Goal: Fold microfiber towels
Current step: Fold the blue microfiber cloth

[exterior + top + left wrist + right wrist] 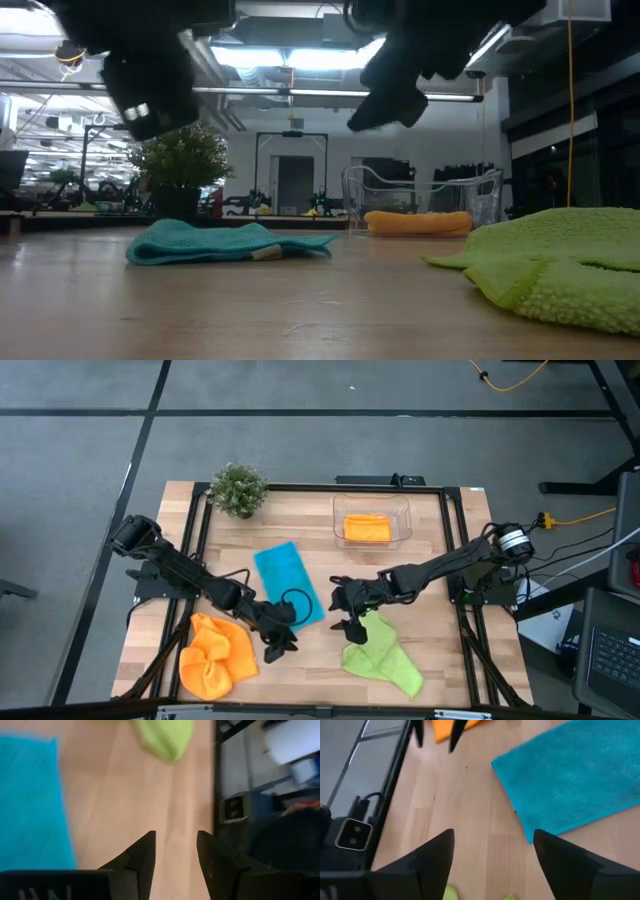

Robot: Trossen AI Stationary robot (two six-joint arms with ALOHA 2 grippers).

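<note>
Towels first: your lime green towel point(380, 659) lies crumpled at the front right of the table point(430, 590), the teal towel point(287, 582) lies flat near the middle, and a rumpled orange towel point(216, 655) sits at the front left corner. The second orange towel point(367, 527) is folded inside the clear tub point(337, 510) at the back of the table, right of centre.

Your right gripper point(350, 626) hangs by the back left edge of the green towel, its arm stretched in low from the right side. Its fingers point(432, 857) are spread wide and hold nothing; bare wood shows between them, with the teal towel beyond.

Your left gripper point(282, 643) reaches in from the left, hovering between the orange towel and the teal one, close to the teal towel's front corner. Its fingers point(142, 857) stand partly apart, also empty, over bare wood.

A small potted plant point(238, 490) stands at the back left.
</note>
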